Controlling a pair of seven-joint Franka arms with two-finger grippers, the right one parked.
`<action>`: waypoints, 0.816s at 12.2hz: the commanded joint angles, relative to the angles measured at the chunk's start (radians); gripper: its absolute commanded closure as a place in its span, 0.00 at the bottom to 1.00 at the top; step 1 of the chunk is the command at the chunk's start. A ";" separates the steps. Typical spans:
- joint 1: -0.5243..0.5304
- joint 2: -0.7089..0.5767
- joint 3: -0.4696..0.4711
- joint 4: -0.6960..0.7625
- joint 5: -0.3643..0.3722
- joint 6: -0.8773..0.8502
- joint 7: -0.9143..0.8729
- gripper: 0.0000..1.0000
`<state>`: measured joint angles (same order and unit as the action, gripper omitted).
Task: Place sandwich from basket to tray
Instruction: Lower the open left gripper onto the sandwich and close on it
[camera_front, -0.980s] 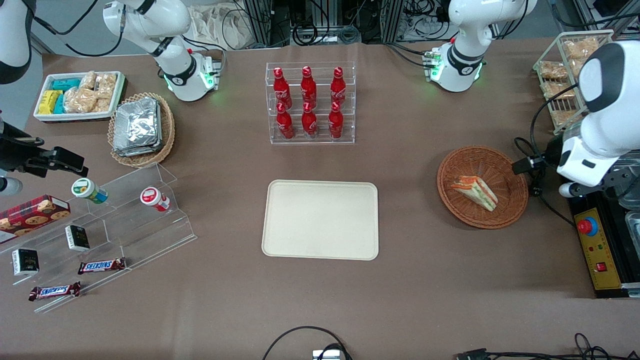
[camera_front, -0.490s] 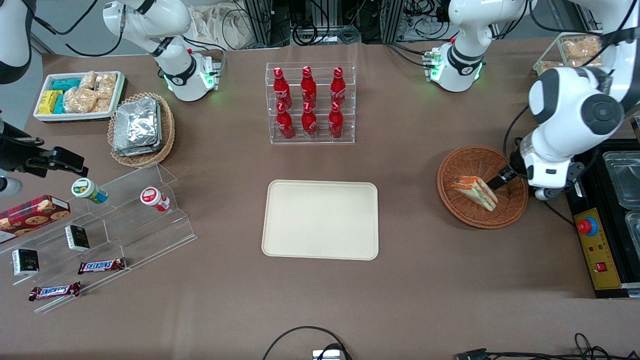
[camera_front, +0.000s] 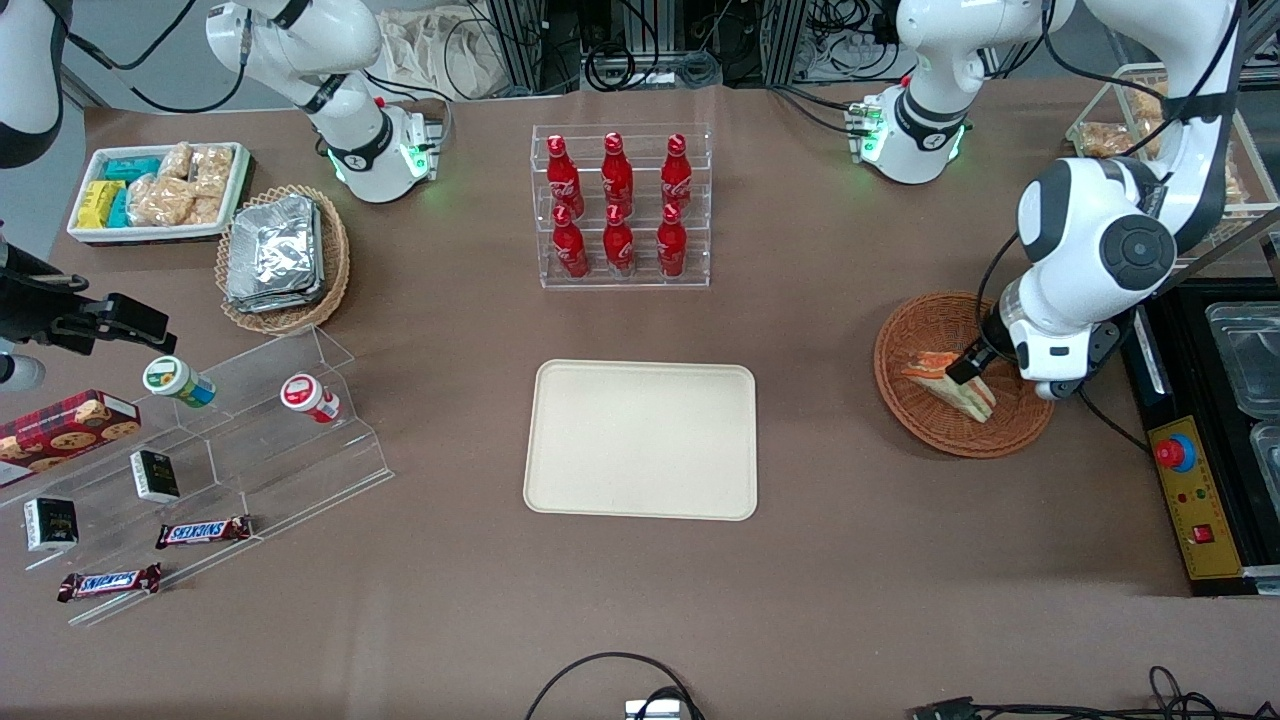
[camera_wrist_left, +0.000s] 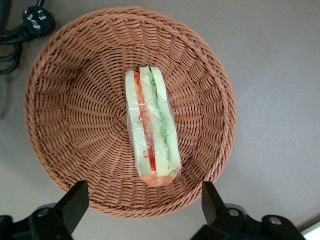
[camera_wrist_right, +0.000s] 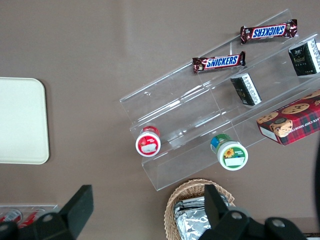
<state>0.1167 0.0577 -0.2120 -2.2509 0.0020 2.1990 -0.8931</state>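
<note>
The gripper (camera_wrist_left: 142, 202) hung above the basket (camera_wrist_left: 65, 85) with its fingers (camera_wrist_left: 75, 200) spread wide, touching nothing; the sandwich (camera_wrist_left: 152, 132) lay in the basket, orange and green layers upward, plainest in the wrist view; the front view alone showed the whole tray (camera_front: 640, 440), bare, toward the table's middle; two bars (camera_front: 203, 531) read SNICKERS toward the parked arm's end.

End effector (camera_wrist_left: 142, 202) above sandwich (camera_wrist_left: 151, 131) in basket (camera_wrist_left: 70, 110).
</note>
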 joint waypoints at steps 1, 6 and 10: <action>-0.008 0.036 0.002 -0.007 0.003 0.047 -0.053 0.00; -0.009 0.071 0.002 -0.061 0.012 0.119 -0.084 0.00; -0.009 0.114 0.003 -0.079 0.016 0.171 -0.086 0.00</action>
<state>0.1148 0.1546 -0.2117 -2.3231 0.0031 2.3354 -0.9502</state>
